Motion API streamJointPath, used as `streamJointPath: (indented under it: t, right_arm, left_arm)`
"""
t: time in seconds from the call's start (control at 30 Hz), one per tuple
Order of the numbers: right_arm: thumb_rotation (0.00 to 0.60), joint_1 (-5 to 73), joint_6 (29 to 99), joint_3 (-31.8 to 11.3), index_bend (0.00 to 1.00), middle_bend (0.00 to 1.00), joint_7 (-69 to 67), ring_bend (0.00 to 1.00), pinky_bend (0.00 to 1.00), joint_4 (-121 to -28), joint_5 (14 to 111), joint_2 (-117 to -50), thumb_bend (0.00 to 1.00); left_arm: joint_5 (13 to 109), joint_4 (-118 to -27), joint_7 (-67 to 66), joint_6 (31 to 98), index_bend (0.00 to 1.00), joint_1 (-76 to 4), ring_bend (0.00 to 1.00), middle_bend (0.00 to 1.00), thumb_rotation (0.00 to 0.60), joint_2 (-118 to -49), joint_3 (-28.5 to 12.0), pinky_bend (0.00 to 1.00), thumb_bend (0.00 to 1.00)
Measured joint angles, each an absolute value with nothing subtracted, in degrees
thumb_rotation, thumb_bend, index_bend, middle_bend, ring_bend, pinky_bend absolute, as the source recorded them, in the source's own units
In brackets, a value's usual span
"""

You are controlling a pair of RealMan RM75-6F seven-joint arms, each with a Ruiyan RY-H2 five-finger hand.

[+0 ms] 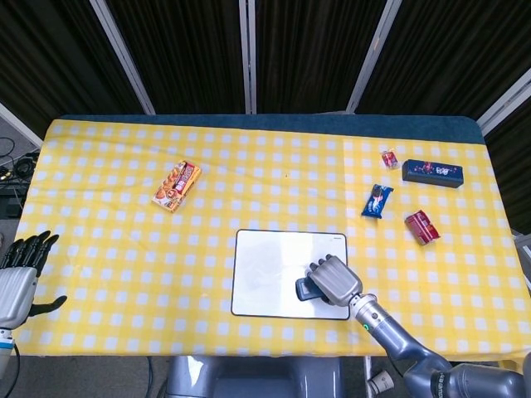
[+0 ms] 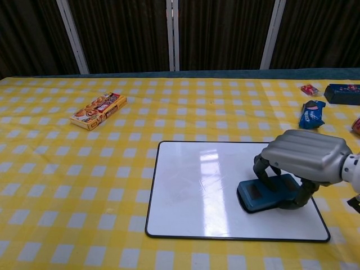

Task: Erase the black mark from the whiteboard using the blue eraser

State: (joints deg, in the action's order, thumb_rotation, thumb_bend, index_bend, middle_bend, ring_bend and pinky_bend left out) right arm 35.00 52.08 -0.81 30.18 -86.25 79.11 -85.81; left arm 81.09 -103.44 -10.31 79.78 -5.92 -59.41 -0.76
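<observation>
A whiteboard (image 1: 270,269) (image 2: 197,185) with a dark rim lies flat near the front edge of the yellow checked table. No black mark shows on its white surface in either view. The blue eraser (image 2: 267,193) (image 1: 305,289) lies on the board's right part. My right hand (image 2: 304,157) (image 1: 333,280) arches over the eraser, its fingers (image 2: 262,167) curled down around its sides and gripping it against the board. My left hand (image 1: 18,278) hangs off the table's left edge, fingers spread and holding nothing; only the head view shows it.
A snack box (image 1: 177,185) (image 2: 98,110) lies at the left back. On the right are a blue packet (image 1: 377,201) (image 2: 311,114), a red can (image 1: 421,227), a small red sweet (image 1: 388,157) (image 2: 309,89) and a dark blue box (image 1: 432,172) (image 2: 343,93).
</observation>
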Motion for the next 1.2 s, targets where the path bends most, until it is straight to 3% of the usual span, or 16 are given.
streamJointPath:
  t: [0.53, 1.2]
  right_arm:
    - [0.600, 34.8, 55.5, -5.3, 0.51, 0.56, 30.8, 0.47, 0.47, -77.9, 72.3, -88.1, 0.37]
    - [0.600, 35.1, 51.6, 3.3, 0.52, 0.56, 32.4, 0.47, 0.47, -89.8, 79.9, -83.4, 0.37]
  left_arm:
    - [80.9, -103.5, -11.1, 79.3, 0.00, -6.2, 0.00, 0.00, 0.600, -59.7, -0.6, 0.00, 0.00]
    - [81.0, -103.6, -11.9, 79.5, 0.00, -6.1, 0.00, 0.00, 0.600, -60.1, -0.3, 0.00, 0.00]
